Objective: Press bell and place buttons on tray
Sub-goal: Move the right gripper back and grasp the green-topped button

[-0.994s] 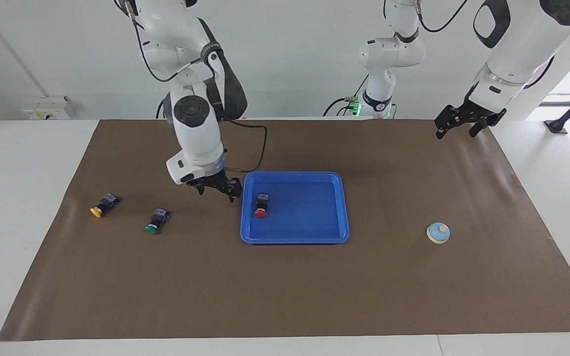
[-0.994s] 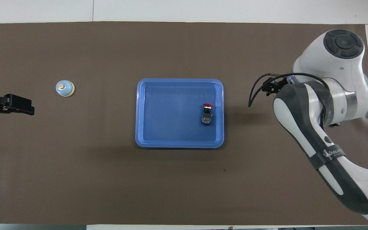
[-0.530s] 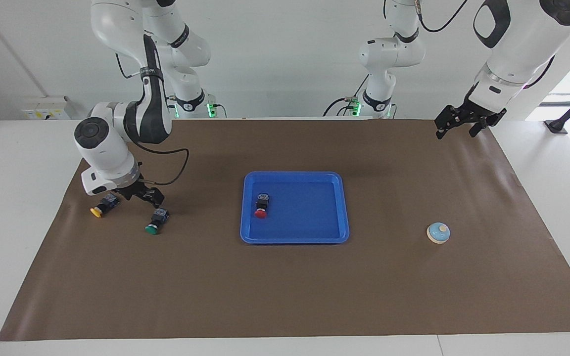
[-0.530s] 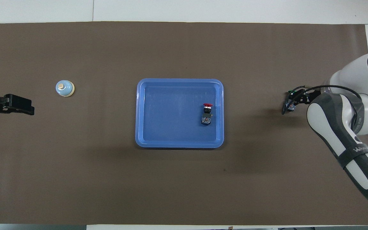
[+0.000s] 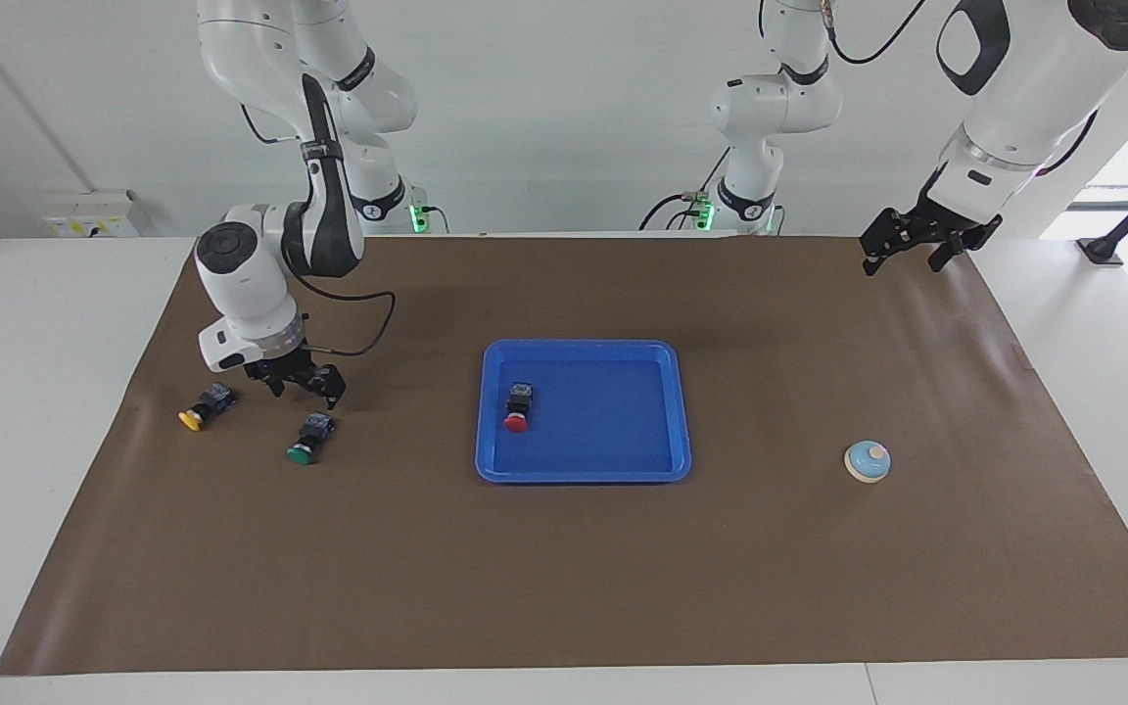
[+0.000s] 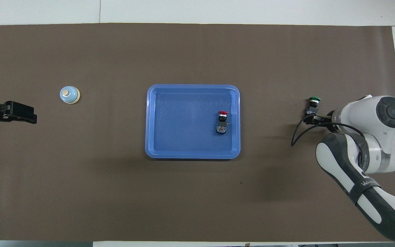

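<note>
the brown mat (image 5: 564,548) covers most of the table. the blue tray (image 5: 681,411) sits in the middle of it. the red button (image 5: 517,408) lies in the tray, at the side toward the right arm's end. 2 more buttons lie on the mat at the right arm's end, well apart from the tray.

the right gripper (image 5: 305,382) hangs low over the mat, jaws wide and holding nothing. the green button (image 5: 309,438) lies just past its tips, a bit farther from the robots and not touching. the button lies on its side. its long way runs from its black body, which points at the robots, out to its green cap. so i think the jaws should close across the black body from the 2 sides. the yellow button (image 5: 204,406) lies beside the gripper too, toward the table's end. the right arm is much the nearer arm for both.

the left gripper (image 5: 926,240) waits in the air at the left arm's end, jaws wide and holding nothing. the little blue bell (image 5: 867,461) sits on the mat there, farther from the robots.

1 second ago the right gripper was by the tray's edge. then it swung out over the 2 buttons. now it has come back a little, lined up with the green one. nothing else has moved.
</note>
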You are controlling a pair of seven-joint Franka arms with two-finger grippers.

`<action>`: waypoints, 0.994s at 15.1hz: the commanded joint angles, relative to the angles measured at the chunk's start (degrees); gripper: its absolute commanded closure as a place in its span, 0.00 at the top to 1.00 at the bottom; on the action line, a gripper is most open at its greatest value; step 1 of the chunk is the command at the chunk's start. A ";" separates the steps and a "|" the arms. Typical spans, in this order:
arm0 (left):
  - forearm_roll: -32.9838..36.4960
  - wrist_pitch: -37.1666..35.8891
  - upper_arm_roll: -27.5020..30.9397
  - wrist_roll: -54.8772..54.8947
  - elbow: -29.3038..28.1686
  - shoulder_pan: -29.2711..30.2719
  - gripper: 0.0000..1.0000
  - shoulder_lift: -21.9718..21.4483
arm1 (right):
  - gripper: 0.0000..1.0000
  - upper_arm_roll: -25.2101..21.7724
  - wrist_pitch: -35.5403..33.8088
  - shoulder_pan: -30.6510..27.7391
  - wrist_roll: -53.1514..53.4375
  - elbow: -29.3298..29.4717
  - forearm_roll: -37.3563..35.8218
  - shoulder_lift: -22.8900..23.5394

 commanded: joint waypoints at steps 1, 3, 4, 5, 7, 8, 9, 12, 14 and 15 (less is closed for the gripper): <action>-0.38 -0.41 0.08 0.01 -0.12 0.22 1.00 -0.73 | 1.00 0.38 4.20 -0.29 -0.82 -2.23 -0.89 -0.33; -0.38 -0.41 0.08 0.01 -0.12 0.22 1.00 -0.73 | 1.00 0.38 6.84 -0.20 -0.65 -2.14 -0.89 0.73; -0.38 -0.41 0.08 0.01 -0.12 0.22 1.00 -0.73 | 1.00 0.38 7.11 -0.20 -0.56 -2.14 -0.89 0.91; -0.38 -0.49 0.08 0.01 -0.12 0.22 1.00 -0.73 | 1.00 0.38 7.12 -0.20 -0.73 -1.88 -0.89 1.17; -0.38 -0.41 0.00 0.01 -0.12 0.22 1.00 -0.73 | 1.00 0.38 7.12 -0.55 -1.78 -0.21 -0.89 2.57; -0.38 -0.41 0.00 0.01 -0.12 0.22 1.00 -0.73 | 1.00 0.38 7.12 -0.73 -1.96 0.32 -0.89 3.19; -0.38 -0.41 0.00 0.01 -0.12 0.22 1.00 -0.73 | 1.00 0.47 7.12 -0.73 -1.88 0.41 -0.89 3.37; -0.38 -0.41 0.08 0.01 -0.12 0.22 1.00 -0.73 | 0.97 0.38 7.20 -0.90 -1.96 1.02 -0.80 4.07; -0.38 -0.41 0.08 0.01 -0.12 0.22 1.00 -0.73 | 0.97 0.47 7.12 -1.17 -2.05 1.29 -0.80 4.16; -0.38 -0.49 0.08 0.01 -0.12 0.22 1.00 -0.73 | 0.97 0.47 7.03 -1.26 -1.97 1.55 -0.63 4.25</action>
